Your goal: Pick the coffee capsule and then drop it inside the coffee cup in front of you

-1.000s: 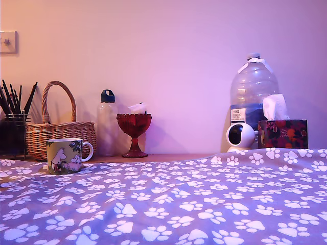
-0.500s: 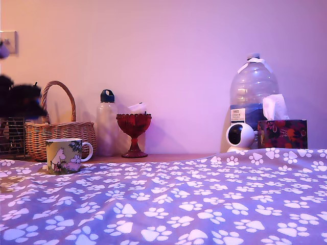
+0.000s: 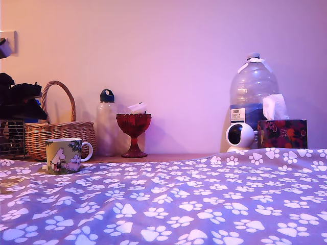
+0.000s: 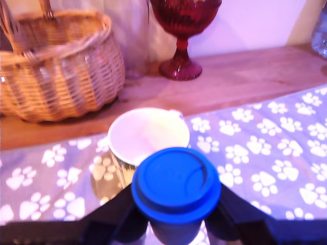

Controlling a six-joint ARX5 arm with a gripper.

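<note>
In the wrist view the dark blue coffee capsule [image 4: 176,184] sits flat rimmed end up between my two dark fingers [image 4: 115,217], so my gripper [image 4: 176,206] is shut on it. Just beyond and below it stands the coffee cup [image 4: 148,133], its white inside empty. The exterior view shows the yellow-green cup [image 3: 64,155] with its white handle on the paw-print cloth at the left. My dark gripper [image 3: 20,99] hangs at that view's left edge, above and left of the cup. A blue patch of the capsule can be made out there.
A wicker basket [image 3: 60,133] [image 4: 56,66] and a red glass goblet [image 3: 134,131] [image 4: 184,35] stand behind the cup on the wooden ledge, with a clear bottle [image 3: 107,122]. A wire holder [image 3: 11,138] is at far left. A water jug [image 3: 253,97], white camera [image 3: 240,136] and tissue box [image 3: 282,132] stand at right.
My arm has come in from the exterior view's left edge, where only the pencil holder showed a second ago, and now hangs in front of it above the cup's left side.
</note>
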